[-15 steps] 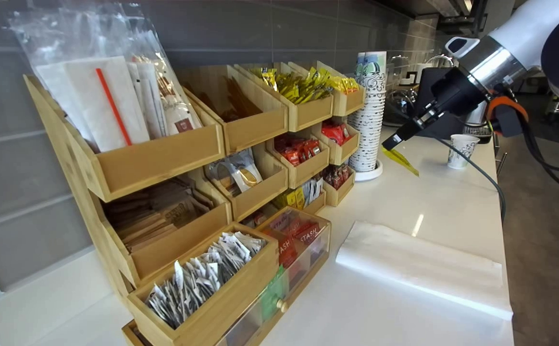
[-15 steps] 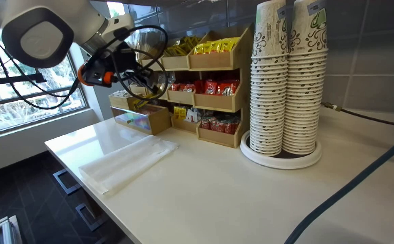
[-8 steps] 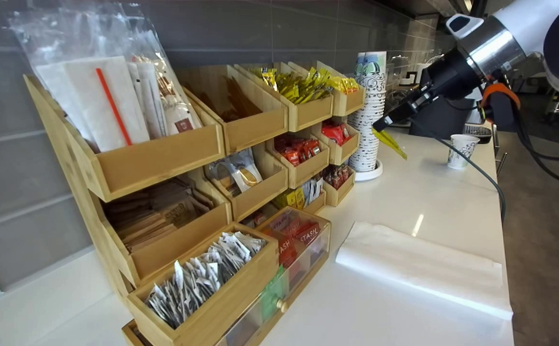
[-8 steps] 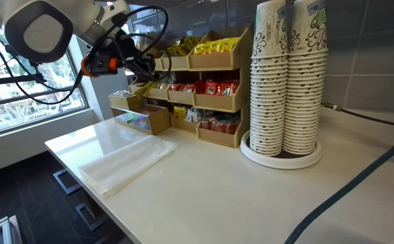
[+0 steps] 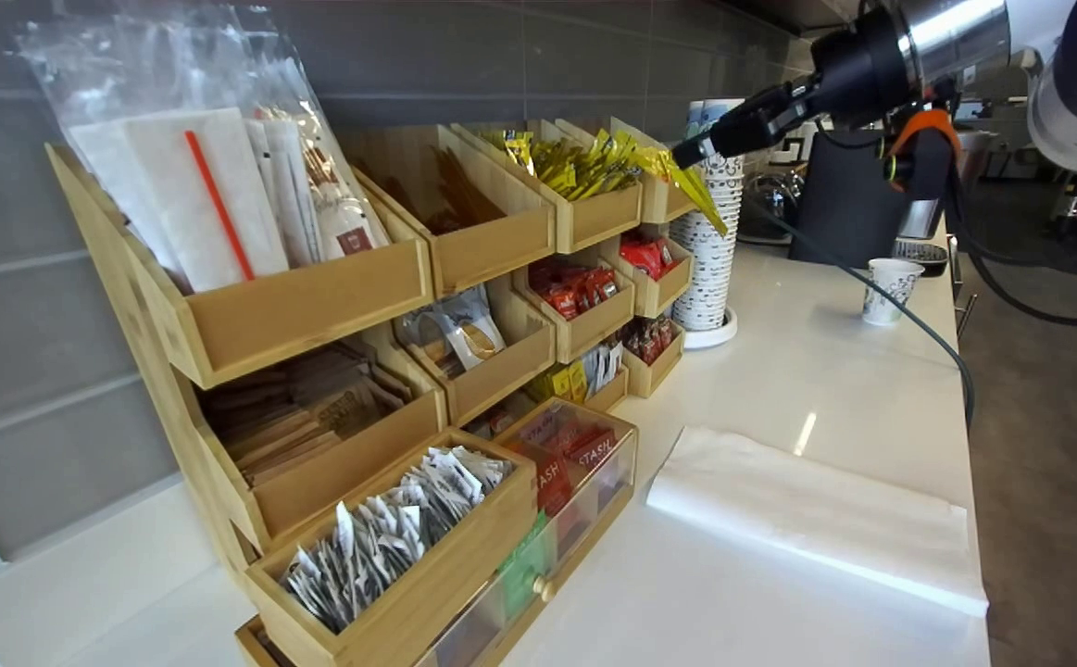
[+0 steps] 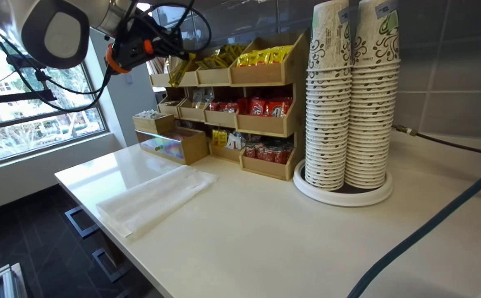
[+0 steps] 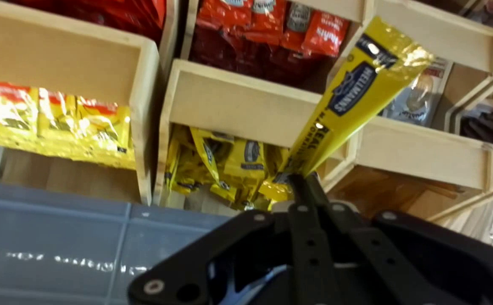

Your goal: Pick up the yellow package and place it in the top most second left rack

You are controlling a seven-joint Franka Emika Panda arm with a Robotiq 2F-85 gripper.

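A pale desk (image 6: 265, 236) spreads over the lower half of the frame in an exterior view. The wooden rack (image 6: 301, 91) stands on it at upper centre, its bins (image 6: 259, 75) set in three rows (yellow packets (image 6: 263, 57) lie in the two top bins at the right end). Just right of the rack, two stacks of paper cups (image 6: 327, 128) rise from a round white tray (image 6: 343, 200). A folded white sheet (image 6: 157, 198) lies flat on the desk at lower left. The hand (image 7: 304, 181) shows at lower centre of the wrist view, pinching one end of the yellow package (image 7: 352, 97), which slants from there toward the upper right (its lettering reads Hellmann's Real Mayonnaise). In both exterior views the yellow package is up off the desk, tilting downward from the hand; whether it touches a bin, I cannot tell.
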